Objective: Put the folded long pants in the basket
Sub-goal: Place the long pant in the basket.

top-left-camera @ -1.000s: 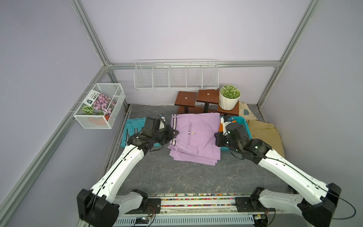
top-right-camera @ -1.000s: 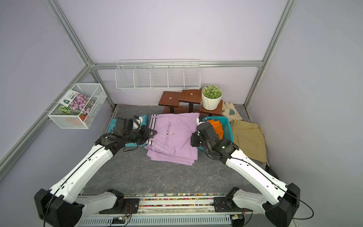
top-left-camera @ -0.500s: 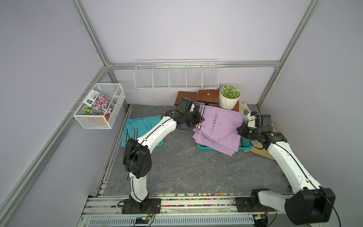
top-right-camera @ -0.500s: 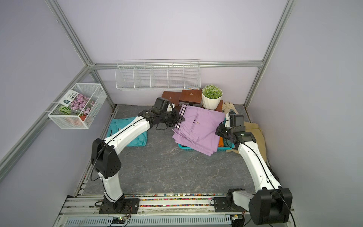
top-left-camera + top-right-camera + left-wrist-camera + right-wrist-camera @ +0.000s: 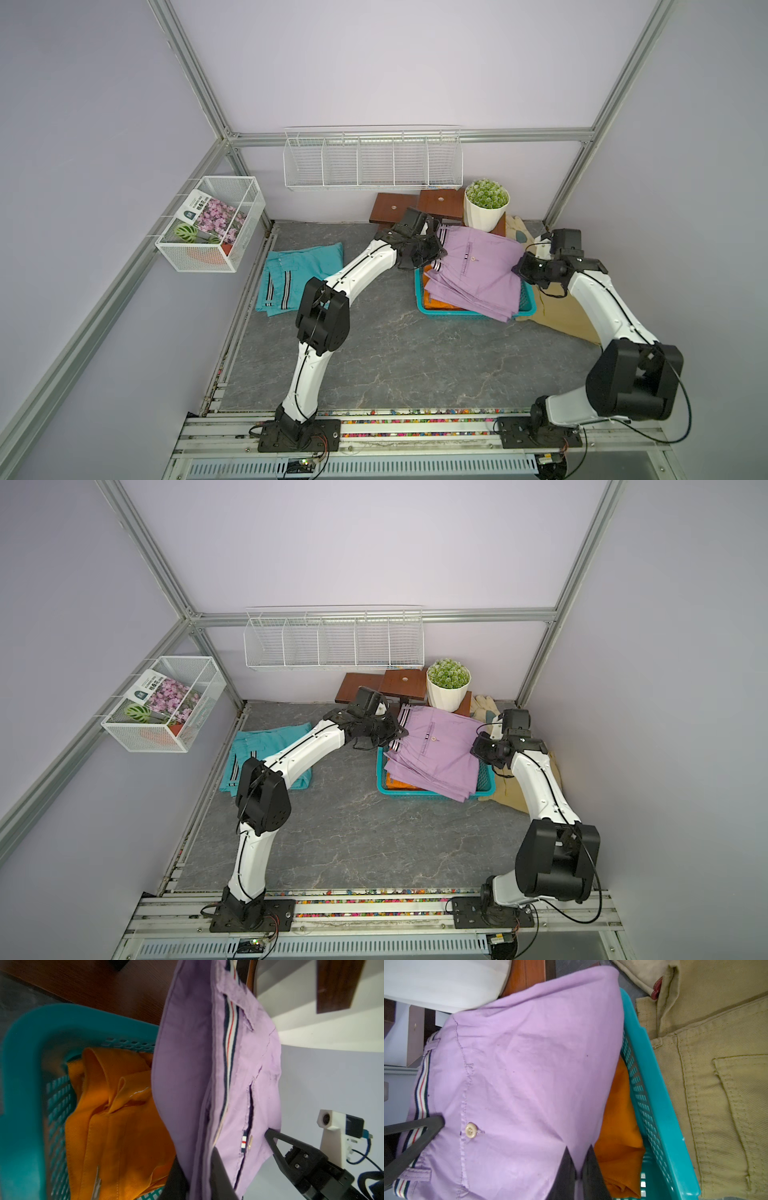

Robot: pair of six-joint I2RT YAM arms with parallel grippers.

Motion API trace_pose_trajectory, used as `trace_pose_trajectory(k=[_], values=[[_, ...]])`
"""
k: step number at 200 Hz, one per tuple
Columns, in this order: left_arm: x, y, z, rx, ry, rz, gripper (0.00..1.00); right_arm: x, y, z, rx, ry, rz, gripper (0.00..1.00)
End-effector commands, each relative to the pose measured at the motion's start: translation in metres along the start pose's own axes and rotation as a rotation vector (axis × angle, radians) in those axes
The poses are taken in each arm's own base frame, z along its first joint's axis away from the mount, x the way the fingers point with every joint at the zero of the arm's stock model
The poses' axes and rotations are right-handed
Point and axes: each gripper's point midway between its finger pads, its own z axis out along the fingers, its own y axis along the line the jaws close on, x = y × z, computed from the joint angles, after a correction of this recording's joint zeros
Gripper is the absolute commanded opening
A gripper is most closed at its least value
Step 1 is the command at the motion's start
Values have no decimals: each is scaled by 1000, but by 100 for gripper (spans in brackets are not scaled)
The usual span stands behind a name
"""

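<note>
Left gripper (image 5: 435,258), right gripper (image 5: 520,266) pinch lilac pants (image 5: 478,276) over basket (image 5: 457,313), centre-right; lower corner seemingly overhangs rim: square before release.

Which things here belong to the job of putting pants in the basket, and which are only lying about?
Job: basket; lilac pants, gripped by left gripper and right gripper; orange pants, already inside; teal pants and khaki pants, on the tabletop.

Lying about: plant pot, wooden stands, wire racks, cream cloth.
</note>
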Motion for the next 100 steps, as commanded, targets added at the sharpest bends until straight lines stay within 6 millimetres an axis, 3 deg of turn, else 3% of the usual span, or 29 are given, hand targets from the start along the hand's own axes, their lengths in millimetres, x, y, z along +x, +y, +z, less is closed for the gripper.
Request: trace_pose_trajectory(k=[1,47,71,100], values=[[-26,-8,-23,-9,-141,-6,0,-20,-8,-4,23,-33,-3,0],[-12,-4,-33,-12,-176,-46,0,-32,2,-5,-8,-39,-25,0],[-11,16,-26,-45,-201,-69,0,-18,-18,29,31,64,7,0],[-3,42,8,-133,-108,-75,0,5,-43,75,37,163,87,0]])
